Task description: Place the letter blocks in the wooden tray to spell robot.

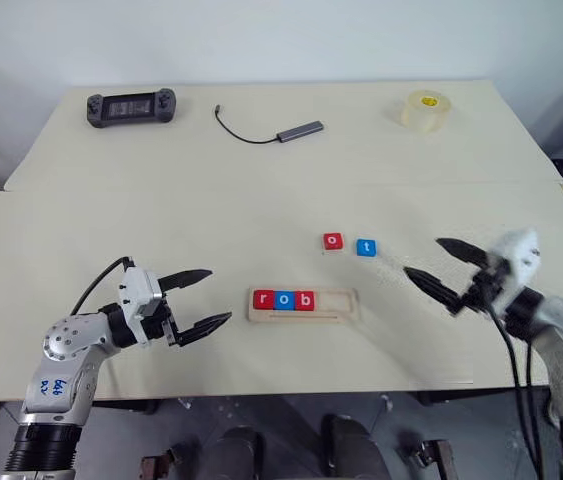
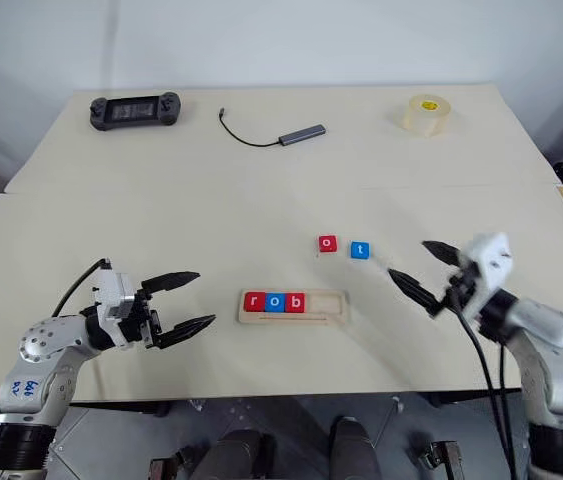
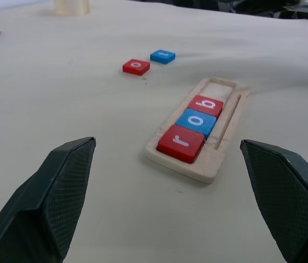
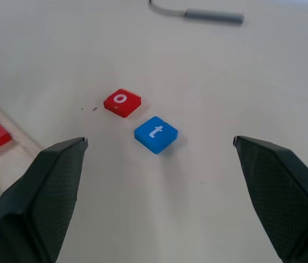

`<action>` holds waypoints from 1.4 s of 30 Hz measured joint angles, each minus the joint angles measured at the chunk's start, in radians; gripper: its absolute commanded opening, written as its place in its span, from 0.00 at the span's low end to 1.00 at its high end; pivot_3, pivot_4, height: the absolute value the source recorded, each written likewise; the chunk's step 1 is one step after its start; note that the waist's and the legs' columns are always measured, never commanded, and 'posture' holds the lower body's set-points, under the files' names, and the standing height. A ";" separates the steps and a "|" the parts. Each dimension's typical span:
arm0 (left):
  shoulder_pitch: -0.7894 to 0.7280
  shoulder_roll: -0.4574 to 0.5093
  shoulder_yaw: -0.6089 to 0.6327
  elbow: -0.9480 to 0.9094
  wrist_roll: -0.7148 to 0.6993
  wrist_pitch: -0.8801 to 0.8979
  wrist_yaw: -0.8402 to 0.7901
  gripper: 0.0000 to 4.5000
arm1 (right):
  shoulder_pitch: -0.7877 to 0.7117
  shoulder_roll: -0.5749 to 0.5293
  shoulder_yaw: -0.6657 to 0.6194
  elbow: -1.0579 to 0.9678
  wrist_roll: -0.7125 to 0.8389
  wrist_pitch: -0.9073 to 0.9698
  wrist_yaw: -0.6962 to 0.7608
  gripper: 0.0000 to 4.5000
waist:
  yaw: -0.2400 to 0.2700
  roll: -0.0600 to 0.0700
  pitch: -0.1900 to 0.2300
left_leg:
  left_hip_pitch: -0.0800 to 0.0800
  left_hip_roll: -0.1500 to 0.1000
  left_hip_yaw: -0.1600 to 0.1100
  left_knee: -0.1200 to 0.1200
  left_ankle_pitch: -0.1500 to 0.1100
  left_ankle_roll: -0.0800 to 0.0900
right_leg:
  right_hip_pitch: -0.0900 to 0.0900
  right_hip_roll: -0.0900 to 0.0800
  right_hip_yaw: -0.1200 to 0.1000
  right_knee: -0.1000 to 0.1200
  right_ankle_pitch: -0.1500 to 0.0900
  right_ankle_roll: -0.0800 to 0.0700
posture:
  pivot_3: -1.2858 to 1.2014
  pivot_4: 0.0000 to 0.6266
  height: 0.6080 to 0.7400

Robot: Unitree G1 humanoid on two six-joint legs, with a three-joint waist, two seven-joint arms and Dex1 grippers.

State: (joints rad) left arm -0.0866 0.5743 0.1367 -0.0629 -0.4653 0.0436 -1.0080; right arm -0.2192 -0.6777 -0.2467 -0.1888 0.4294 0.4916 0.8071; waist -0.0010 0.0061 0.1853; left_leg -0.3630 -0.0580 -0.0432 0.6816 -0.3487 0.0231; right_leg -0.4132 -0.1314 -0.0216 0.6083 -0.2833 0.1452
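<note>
The wooden tray [image 1: 304, 304] lies near the table's front, holding a red r [image 1: 263, 299], a blue o [image 1: 284, 299] and a red b [image 1: 305, 300] side by side at its left end. Its right part is bare. Behind the tray, a loose red o block [image 1: 333, 241] and a blue t block [image 1: 365, 247] lie flat on the table. My left gripper [image 1: 199, 299] hovers open to the left of the tray, nothing between its fingers. My right gripper [image 1: 445, 268] is open and empty, to the right of the t block.
At the table's far side lie a black handheld game controller [image 1: 131, 107], a grey USB hub with cable [image 1: 299, 131] and a roll of clear tape [image 1: 425, 110]. A seam between two tabletops [image 1: 261, 186] runs across the middle.
</note>
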 measured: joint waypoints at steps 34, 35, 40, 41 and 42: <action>0.050 -0.045 0.000 -0.052 0.005 -0.025 0.083 1.00 | -0.469 0.272 0.293 0.047 -0.130 0.646 -0.377 0.99 | 0.000 0.000 0.000 | -0.009 -0.003 -0.004 0.000 0.000 0.000 | -0.006 0.002 -0.005 0.004 0.000 0.000 | 0.52 0.24 1.00; 0.050 -0.045 0.000 -0.052 0.005 -0.024 0.084 1.00 | -0.472 0.289 0.298 0.066 -0.143 0.647 -0.403 0.99 | -0.001 0.000 0.000 | -0.009 -0.003 -0.004 0.000 0.000 0.000 | -0.006 0.002 -0.004 0.004 0.000 0.000 | 0.52 0.24 1.00; 0.052 -0.045 0.000 -0.058 0.005 -0.024 0.089 1.00 | -0.500 0.377 0.294 0.143 -0.189 0.644 -0.510 0.99 | -0.005 0.000 0.000 | -0.009 -0.003 -0.002 0.000 0.000 0.000 | -0.009 0.003 -0.003 0.007 0.000 0.000 | 0.52 0.24 1.00; 0.053 -0.045 0.000 -0.062 0.005 -0.024 0.090 1.00 | -0.507 0.388 0.294 0.152 -0.196 0.644 -0.524 0.99 | -0.006 0.000 0.000 | -0.009 -0.003 -0.001 0.000 0.000 0.000 | -0.010 0.003 -0.003 0.009 0.000 0.000 | 0.52 0.24 1.00; 0.056 -0.045 0.001 -0.070 0.005 -0.024 0.091 1.00 | -0.510 0.397 0.293 0.157 -0.201 0.644 -0.539 0.96 | -0.006 0.000 0.000 | -0.009 -0.003 -0.001 0.000 0.000 0.000 | -0.011 0.003 -0.003 0.010 0.000 -0.001 | 0.52 0.24 1.00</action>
State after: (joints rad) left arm -0.0301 0.5290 0.1373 -0.1325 -0.4599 0.0194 -0.9171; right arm -0.7295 -0.2805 0.0461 -0.0320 0.2281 1.1354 0.2677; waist -0.0074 0.0062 0.1852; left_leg -0.3720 -0.0611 -0.0440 0.6815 -0.3488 0.0236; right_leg -0.4240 -0.1288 -0.0241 0.6186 -0.2836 0.1446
